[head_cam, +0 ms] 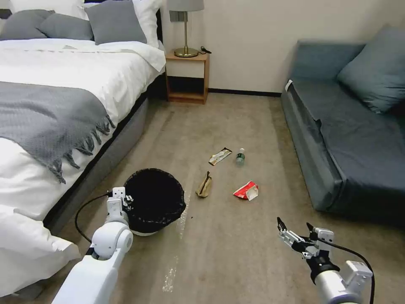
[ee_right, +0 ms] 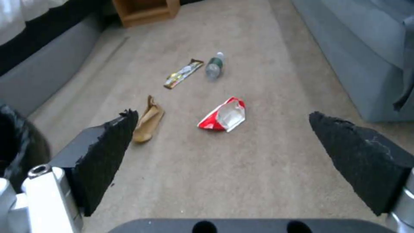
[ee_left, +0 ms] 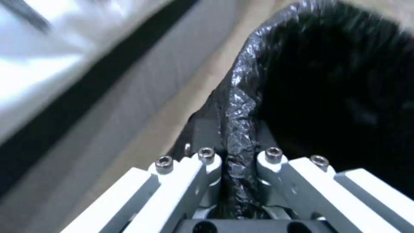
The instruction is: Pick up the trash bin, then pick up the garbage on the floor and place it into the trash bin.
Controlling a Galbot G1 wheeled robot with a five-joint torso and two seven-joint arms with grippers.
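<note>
Bin work has begun: we see left hand (ee_left: 235, 158) clenched on trash bin (head_cam: 154, 200) rim, right hand (head_cam: 297, 230) released, while garbage (head_cam: 247, 191) lies on floor (head_cam: 236, 253).

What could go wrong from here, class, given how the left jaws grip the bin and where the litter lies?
1. The left gripper pinches the trash bin at its rim through the glossy black bag; the liner might slip or tear.
2. The small bottle lies on its side on the carpet and may roll when touched.
3. The right gripper hangs open above flat litter such as the red-and-white packet, which could be hard to pinch.
</note>
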